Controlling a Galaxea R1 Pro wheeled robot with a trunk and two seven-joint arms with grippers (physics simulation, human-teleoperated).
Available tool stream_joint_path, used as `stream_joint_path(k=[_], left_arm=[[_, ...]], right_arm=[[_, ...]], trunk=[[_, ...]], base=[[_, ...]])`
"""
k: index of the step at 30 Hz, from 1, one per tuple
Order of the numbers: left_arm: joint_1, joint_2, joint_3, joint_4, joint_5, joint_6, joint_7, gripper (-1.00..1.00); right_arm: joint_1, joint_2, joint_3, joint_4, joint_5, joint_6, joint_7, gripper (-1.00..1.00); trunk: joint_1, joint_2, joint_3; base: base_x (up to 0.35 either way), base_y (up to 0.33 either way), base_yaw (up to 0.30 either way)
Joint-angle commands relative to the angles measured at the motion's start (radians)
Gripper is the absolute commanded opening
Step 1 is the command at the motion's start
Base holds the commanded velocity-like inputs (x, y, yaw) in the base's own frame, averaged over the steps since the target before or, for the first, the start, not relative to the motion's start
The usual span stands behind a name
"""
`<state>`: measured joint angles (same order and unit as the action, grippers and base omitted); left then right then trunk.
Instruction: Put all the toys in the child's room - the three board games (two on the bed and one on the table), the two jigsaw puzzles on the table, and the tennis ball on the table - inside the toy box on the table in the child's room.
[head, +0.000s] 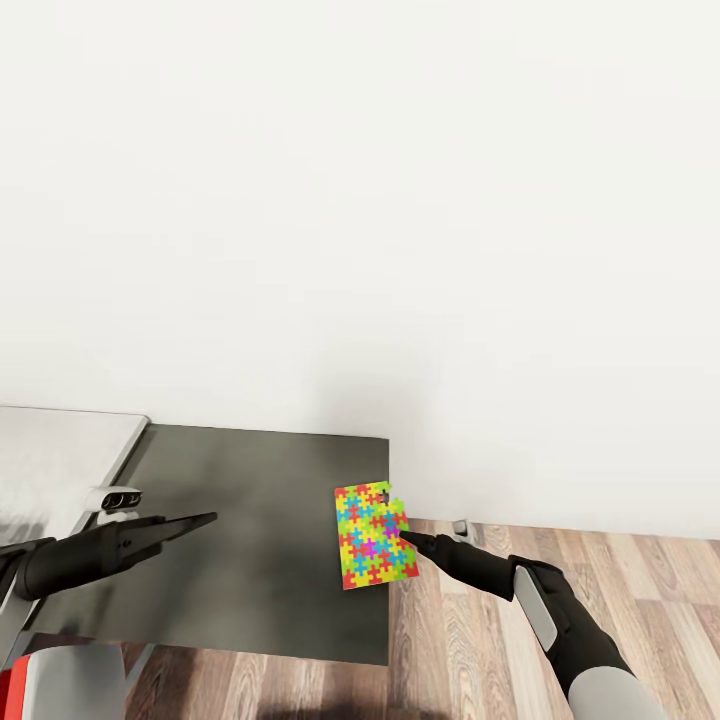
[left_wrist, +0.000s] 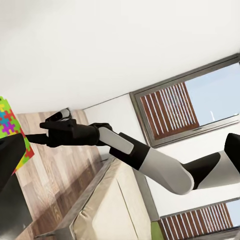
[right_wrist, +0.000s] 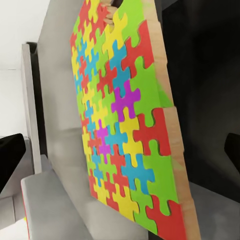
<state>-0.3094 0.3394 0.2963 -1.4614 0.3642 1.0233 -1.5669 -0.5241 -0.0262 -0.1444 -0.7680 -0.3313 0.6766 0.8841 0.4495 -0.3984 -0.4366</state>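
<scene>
One jigsaw puzzle (head: 372, 534), a flat board of bright interlocking pieces, lies at the right edge of a dark olive-grey cabinet top (head: 250, 540) and slightly overhangs it. My right gripper (head: 410, 541) is open, with a fingertip at the puzzle's near right side. In the right wrist view the puzzle (right_wrist: 125, 125) looms close between the spread fingers (right_wrist: 10, 157). My left gripper (head: 200, 521) hovers open over the cabinet's left part, holding nothing. The left wrist view looks across at the right gripper (left_wrist: 45, 127) and a corner of the puzzle (left_wrist: 7, 125).
The pale grey table (head: 60, 450) adjoins the cabinet at the left. A plain white wall rises behind. Wood-plank floor (head: 560, 570) lies to the right. The left wrist view catches the beige bed (left_wrist: 115, 200) and grey-framed windows (left_wrist: 175, 110).
</scene>
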Motion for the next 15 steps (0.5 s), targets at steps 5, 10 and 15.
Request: stream_joint_path(k=[5,10,15], left_arm=[[0.0,0.0,0.0,0.0,-0.001,0.011,-0.004,1.0],[0.0,0.0,0.0,0.0,-0.001,0.011,-0.004,1.0],[0.0,0.0,0.0,0.0,-0.001,0.011,-0.004,1.0]], right_arm=[[-0.001,0.0,-0.001,0.0,-0.003,0.006,0.002,1.0],[-0.001,0.0,-0.001,0.0,-0.003,0.006,0.002,1.0],[-0.001,0.0,-0.001,0.0,-0.003,0.007,0.002,1.0]], trunk=[[0.001,-0.002,-0.001],[0.001,-0.002,-0.001],[0.001,-0.002,-0.001]], base=[[0.0,0.002,0.0],[0.0,0.0,0.0],[0.0,0.045,0.0]])
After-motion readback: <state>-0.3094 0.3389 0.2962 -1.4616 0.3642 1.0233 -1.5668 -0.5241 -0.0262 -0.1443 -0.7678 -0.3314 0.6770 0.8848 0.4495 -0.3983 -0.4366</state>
